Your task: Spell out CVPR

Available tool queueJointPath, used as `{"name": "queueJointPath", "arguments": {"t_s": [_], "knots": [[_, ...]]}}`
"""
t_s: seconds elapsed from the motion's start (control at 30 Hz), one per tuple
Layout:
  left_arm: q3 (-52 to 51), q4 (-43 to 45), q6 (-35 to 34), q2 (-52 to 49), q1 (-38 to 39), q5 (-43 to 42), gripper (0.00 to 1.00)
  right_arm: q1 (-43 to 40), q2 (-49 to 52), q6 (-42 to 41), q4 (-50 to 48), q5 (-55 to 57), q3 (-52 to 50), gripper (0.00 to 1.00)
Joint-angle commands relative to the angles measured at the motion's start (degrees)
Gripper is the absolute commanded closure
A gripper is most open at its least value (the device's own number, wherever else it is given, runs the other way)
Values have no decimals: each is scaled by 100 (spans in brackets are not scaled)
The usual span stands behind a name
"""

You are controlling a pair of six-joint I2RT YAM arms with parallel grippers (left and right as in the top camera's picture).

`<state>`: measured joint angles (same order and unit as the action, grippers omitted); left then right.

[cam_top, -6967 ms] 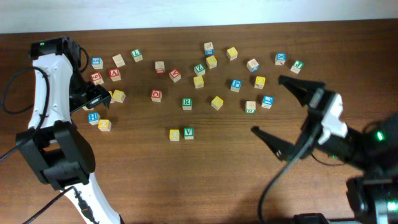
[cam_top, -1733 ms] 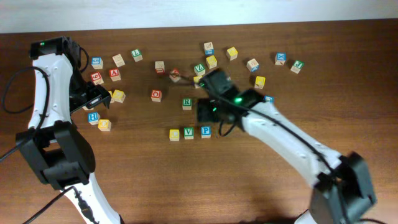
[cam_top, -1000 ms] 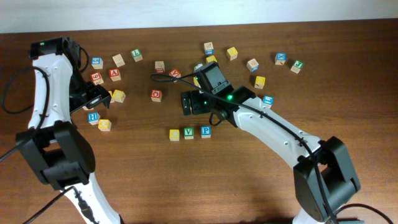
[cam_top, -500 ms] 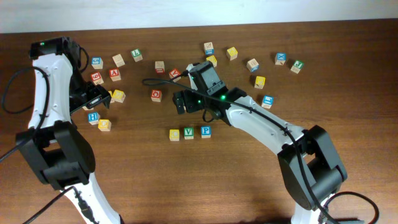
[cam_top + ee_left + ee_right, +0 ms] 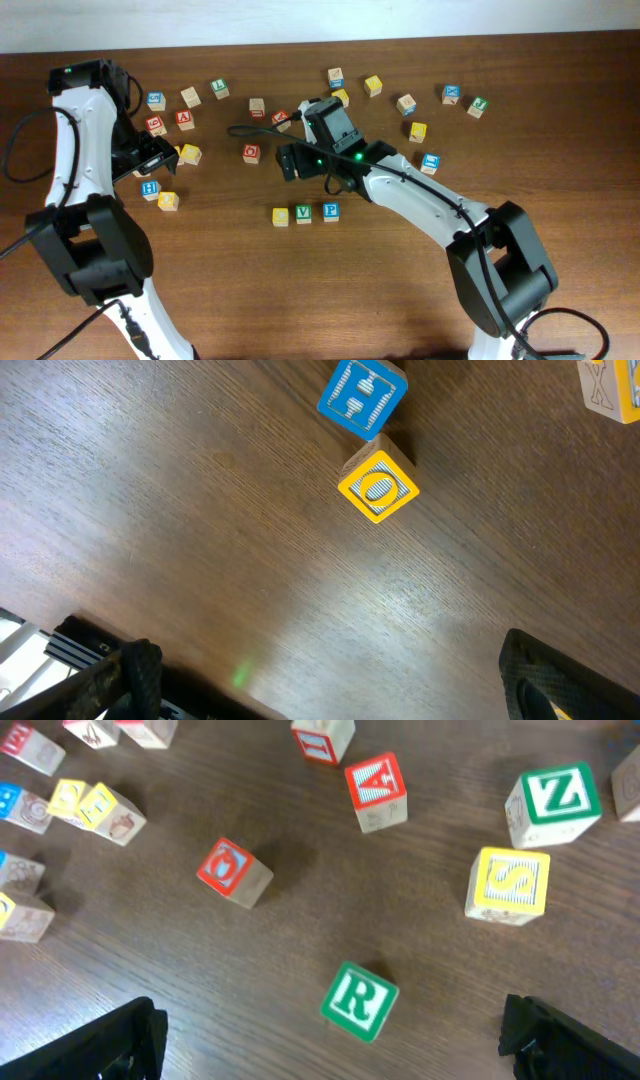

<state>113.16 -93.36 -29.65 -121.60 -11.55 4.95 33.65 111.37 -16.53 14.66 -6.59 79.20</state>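
Observation:
A row of three blocks lies mid-table: a yellow block (image 5: 280,216) whose letter I cannot read, a green V block (image 5: 303,213) and a blue P block (image 5: 330,211). My right gripper (image 5: 291,161) hovers above and left of the row, covering the green R block in the overhead view. In the right wrist view the green R block (image 5: 358,1001) lies flat on the wood between the wide-open fingers of my right gripper (image 5: 335,1050), touching neither. My left gripper (image 5: 155,153) is open and empty at the far left, also seen in the left wrist view (image 5: 330,695).
Loose letter blocks are scattered across the back of the table. Near the R block are a red O block (image 5: 232,872), a red A block (image 5: 375,788), a yellow S block (image 5: 508,882) and a green Z block (image 5: 555,798). A blue H block (image 5: 362,397) and a yellow O block (image 5: 378,487) lie by my left gripper.
The blue P block now lies in the row beside the V. My right arm has swung left from it to above the R block and has held still for the last half second. The left arm is unmoved.

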Motion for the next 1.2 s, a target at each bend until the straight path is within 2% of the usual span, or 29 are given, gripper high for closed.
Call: {"name": "queueJointPath", "arguments": {"t_s": [0.0,0.13,0.2,0.3,0.43,0.6,0.8,0.83,0.87,1.07,1.17], "knots": [[11,9,-52,57,2,4,1,15,221,-44,-57,-33,52,2],[11,9,-52,57,4,4,1,15,262,-44,-52,-28,52,7],[11,9,-52,57,2,4,1,15,393,-48,-59,-31,52,7],[11,11,-52,57,2,4,1,35,413,-494,9,-28,55,6],[11,9,-52,57,2,4,1,42,415,-498,612,269,254,6],[11,9,-52,57,4,4,1,42,452,-498,599,428,254,6],[11,9,-52,57,4,4,1,46,730,-793,-74,435,251,10],[9,9,-52,57,4,4,1,48,730,-793,-168,435,249,19],[11,9,-52,57,2,4,1,48,732,-793,-219,492,249,21],[11,11,-52,57,4,4,1,243,1095,-949,-876,649,247,20],[11,9,-52,57,4,4,1,273,1191,-1099,-800,977,247,23]]}}
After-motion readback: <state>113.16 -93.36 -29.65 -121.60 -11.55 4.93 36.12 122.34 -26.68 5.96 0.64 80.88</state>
